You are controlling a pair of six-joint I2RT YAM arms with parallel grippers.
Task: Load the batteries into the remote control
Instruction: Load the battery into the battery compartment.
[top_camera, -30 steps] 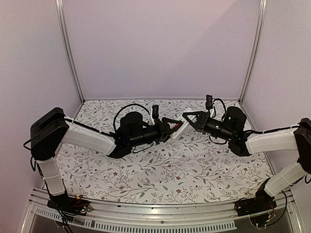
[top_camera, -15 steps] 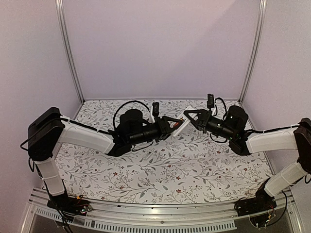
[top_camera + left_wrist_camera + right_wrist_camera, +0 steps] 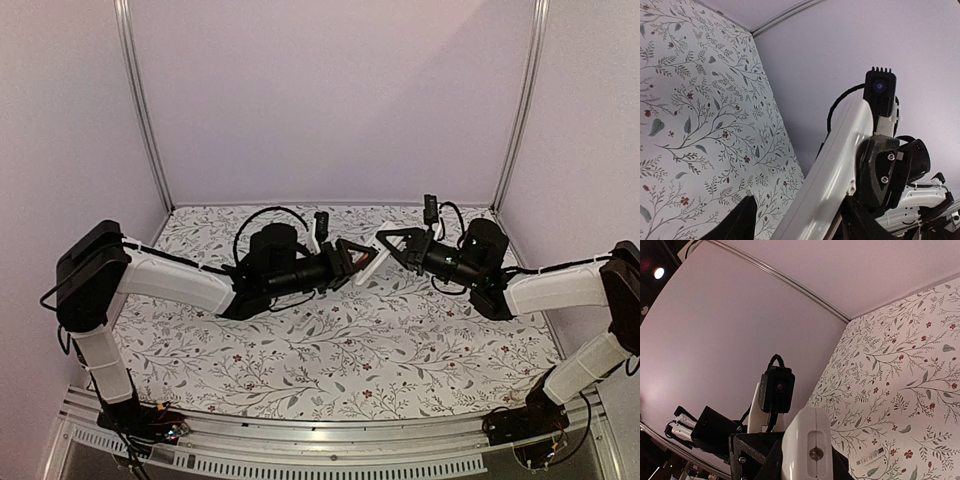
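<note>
Remote control (image 3: 835, 165) bridges open left jaws and right jaws, the latter closed on one end.

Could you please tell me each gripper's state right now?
Left gripper: open, at the remote control.
Right gripper: closed on the same remote's other end.

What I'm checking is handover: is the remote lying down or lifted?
Lifted: the right gripper alone clamps the remote above the table.
</note>
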